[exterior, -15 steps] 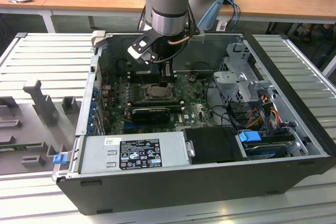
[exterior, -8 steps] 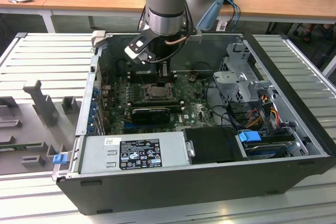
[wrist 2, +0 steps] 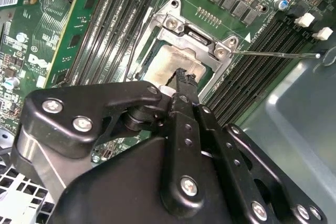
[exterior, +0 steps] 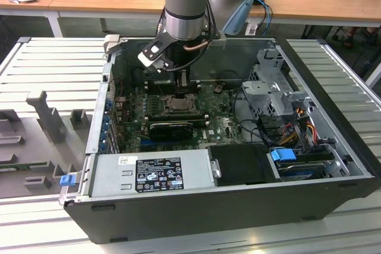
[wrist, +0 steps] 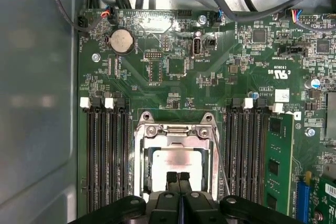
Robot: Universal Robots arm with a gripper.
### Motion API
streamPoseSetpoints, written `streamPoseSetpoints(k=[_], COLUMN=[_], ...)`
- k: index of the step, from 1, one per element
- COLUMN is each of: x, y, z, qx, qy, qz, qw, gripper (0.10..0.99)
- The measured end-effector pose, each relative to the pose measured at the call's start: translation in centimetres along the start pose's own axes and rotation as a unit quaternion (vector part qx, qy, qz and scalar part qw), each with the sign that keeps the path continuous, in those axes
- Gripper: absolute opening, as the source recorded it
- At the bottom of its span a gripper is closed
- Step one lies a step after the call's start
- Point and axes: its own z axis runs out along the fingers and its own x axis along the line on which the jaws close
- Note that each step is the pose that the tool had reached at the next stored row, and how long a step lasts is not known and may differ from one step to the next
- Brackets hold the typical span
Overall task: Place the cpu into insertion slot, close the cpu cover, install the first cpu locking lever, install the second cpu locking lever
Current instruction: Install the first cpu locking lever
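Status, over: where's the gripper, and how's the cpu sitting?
Gripper shut, tips over the cpu. Cpu in the insertion slot, cpu cover down around it. One locking lever sticks out, unlatched. Nothing seen blocking.

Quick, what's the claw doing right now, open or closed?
The claw: closed, holding nothing, tips over the cpu.

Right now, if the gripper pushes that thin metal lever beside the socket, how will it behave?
The lever is a long thin rod, so it will probably flex and spring a little. Its smooth bare metal may slip off the shut gripper. It seems anchored at the socket, so it likely swings rather than slides.
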Motion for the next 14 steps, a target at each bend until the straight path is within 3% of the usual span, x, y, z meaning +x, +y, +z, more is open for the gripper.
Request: streamPoseSetpoints(k=[14], x=[0.02], y=[-0.05], z=[-1.57], qx=[-0.0001], qy=[0.0001], qz=[0.000], qw=[1.0000], gripper=[0.106])
